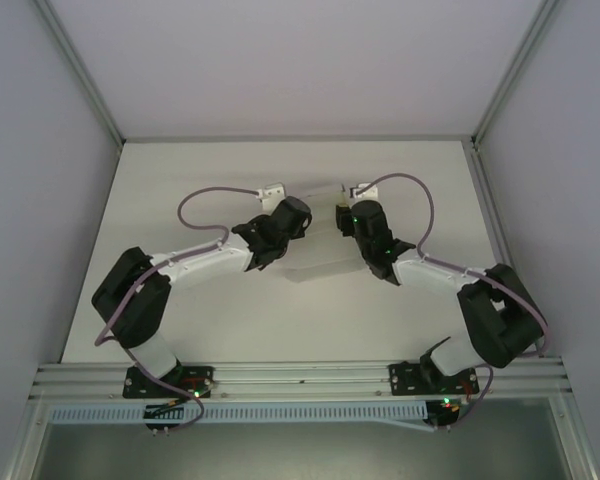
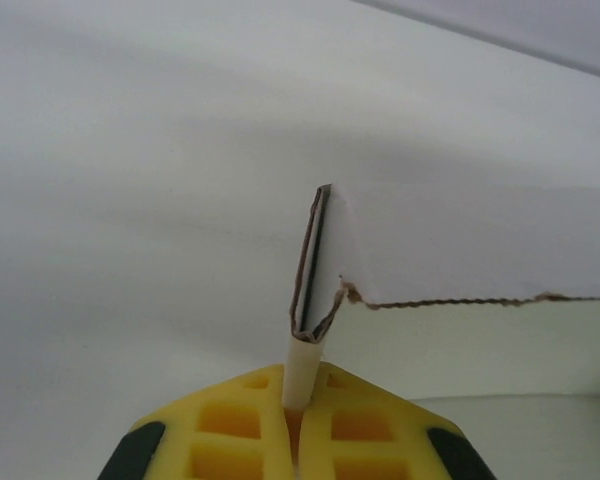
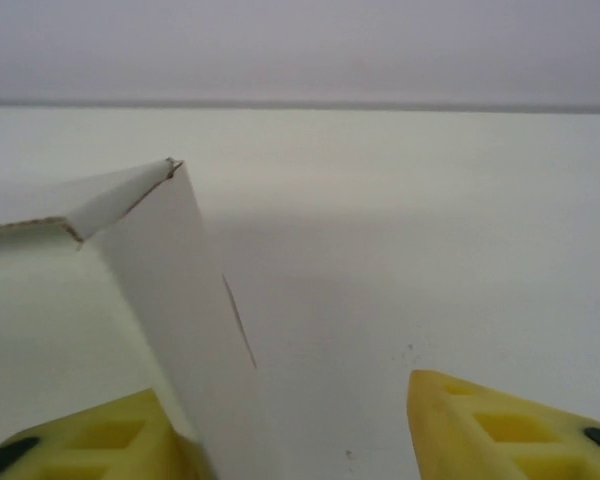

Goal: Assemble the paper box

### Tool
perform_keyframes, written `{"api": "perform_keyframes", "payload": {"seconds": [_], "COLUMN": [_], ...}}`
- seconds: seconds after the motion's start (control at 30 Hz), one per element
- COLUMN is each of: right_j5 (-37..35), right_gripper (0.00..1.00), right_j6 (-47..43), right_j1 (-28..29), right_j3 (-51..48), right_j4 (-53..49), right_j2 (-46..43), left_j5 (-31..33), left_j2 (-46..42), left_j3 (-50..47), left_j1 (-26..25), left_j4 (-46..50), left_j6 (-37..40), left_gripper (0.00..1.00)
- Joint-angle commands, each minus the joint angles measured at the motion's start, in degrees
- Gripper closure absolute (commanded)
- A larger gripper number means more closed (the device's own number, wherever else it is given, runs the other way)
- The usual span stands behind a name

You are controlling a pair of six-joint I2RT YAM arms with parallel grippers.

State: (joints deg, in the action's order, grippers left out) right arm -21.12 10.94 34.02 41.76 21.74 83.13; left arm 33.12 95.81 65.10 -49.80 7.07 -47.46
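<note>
Left gripper [image 2: 298,405] clamped on a flap edge of the paper box [image 2: 460,250], right gripper [image 3: 298,410] spread wide beside a panel; box sits mid-table [image 1: 180,180] between the arms, judged partly folded, flaps not yet closed.

We see a lab test cell: a white table [image 1: 420,170] boxed in by plain panels [image 1: 30,150], with an aluminium rail [image 1: 300,378] in front.

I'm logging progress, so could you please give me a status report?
Left claw shut on flap of white thin cardboard box. Right claw open, box wall beside it. No obstruction seen.
</note>
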Motion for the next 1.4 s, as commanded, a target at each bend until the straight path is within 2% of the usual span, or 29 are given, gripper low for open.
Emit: {"api": "perform_keyframes", "payload": {"seconds": [0.0, 0.07, 0.13, 0.27, 0.3, 0.37, 0.5, 0.63, 0.7, 0.8, 0.97, 1.1, 1.27, 1.37], "right_j5": [5.9, 12.2, 18.7, 25.8, 26.0, 21.8, 14.7, 9.0, 10.6, 11.0, 12.5, 12.5, 11.8, 11.4], "right_gripper": [0.29, 0.17, 0.00, 0.00, 0.00, 0.00, 0.00, 0.00, 0.00, 0.00, 0.00, 0.00, 0.00, 0.00], "right_j6": [-3.9, -6.6, -7.2, -6.0, -5.6, -2.8, 5.1, 19.2, 19.2, 16.1, 13.4, 11.7, 11.7, 11.7], "right_j1": [-0.3, -0.3, -0.3, -0.5, -0.4, -0.7, -4.6, -12.9, -16.2, -17.7, -18.4, -18.7, -19.3, -19.8], "right_j3": [0.8, 0.6, 0.4, -0.1, -0.1, 0.2, 4.5, 8.7, 8.9, 7.0, 5.2, 5.0, 4.5, 4.1], "right_j4": [0.6, -1.5, -3.0, -5.3, -6.3, -9.5, -26.1, -46.3, -50.1, -50.8, -51.3, -51.9, -52.6, -52.9], "right_j2": [-3.2, -4.9, -7.1, -12.5, -14.0, -17.3, -21.3, -22.6, -23.1, -24.4, -25.0, -24.5, -25.2, -26.5], "left_j5": [2.8, 3.3, 3.4, 2.4, 1.2, -2.2, -17.5, -32.6, -36.5, -31.9, -28.8, -23.8, -12.5, -8.3], "left_j2": [-2.0, -1.9, -1.5, -1.4, -1.5, -1.6, -1.7, 0.3, 1.9, 5.0, 10.5, 13.6, 20.8, 22.3], "left_j3": [-0.1, -0.1, 0.1, 0.0, 0.2, 1.3, 4.5, 12.5, 15.4, 18.5, 28.8, 33.1, 35.5, 31.8], "left_j1": [0.5, 0.6, 0.5, 1.0, 1.4, 2.8, 7.8, 12.9, 13.0, 12.1, 11.7, 8.3, 2.1, -0.2], "left_j4": [-1.1, -0.8, -0.5, -0.7, -0.6, 0.5, 5.3, 21.6, 29.4, 37.3, 45.1, 42.0, 39.4, 31.0], "left_j6": [2.0, 2.2, 2.8, 5.5, 7.0, 11.6, 30.2, 46.1, 57.5, 71.0, 81.8, 91.1, 99.0, 103.6], "left_gripper": [1.00, 1.00, 1.00, 1.00, 1.00, 1.00, 1.00, 1.00, 1.00, 1.00, 1.00, 1.00, 1.00, 1.00]}}
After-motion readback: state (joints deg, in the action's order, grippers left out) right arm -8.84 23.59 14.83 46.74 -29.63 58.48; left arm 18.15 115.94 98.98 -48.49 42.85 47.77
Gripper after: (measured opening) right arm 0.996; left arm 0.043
